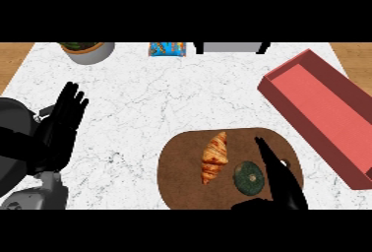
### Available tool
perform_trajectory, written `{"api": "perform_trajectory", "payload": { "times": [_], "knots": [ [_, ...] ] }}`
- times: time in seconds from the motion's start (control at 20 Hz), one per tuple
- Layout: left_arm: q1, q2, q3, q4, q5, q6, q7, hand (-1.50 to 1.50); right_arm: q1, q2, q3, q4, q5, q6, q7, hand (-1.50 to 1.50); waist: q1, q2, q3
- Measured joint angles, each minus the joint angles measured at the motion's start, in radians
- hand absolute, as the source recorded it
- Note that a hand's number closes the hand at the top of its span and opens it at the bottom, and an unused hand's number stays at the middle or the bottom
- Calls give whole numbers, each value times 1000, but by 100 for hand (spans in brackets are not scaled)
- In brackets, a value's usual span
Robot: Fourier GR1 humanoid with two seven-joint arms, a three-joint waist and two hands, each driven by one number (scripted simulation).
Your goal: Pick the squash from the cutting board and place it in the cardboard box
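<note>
Squash point(248, 177) sits dark green on the cutting board point(181, 167), just left of the right hand point(280, 174), whose straight fingers lie alongside it, gripping nothing. Croissant point(215, 157) beside it. Left hand point(62, 118) rests open. Farther right, the red box point(320, 108).

Squash point(249, 177) right of croissant point(215, 156) on cutting board point(181, 167).
</note>
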Motion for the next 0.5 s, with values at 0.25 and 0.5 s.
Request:
{"api": "perform_trajectory", "payload": {
  "times": [0.25, 0.5],
  "knots": [
    [6, -12, 2, -4, -14, -6, -4, 0, -20, 8, -10, 45, 22, -10, -41, 150, 0, 0, 0],
    [20, -19, 6, 0, -23, -10, -24, 0, -40, -3, 15, 58, 101, -28, -65, 150, 1, 0, 0]
  ]
}}
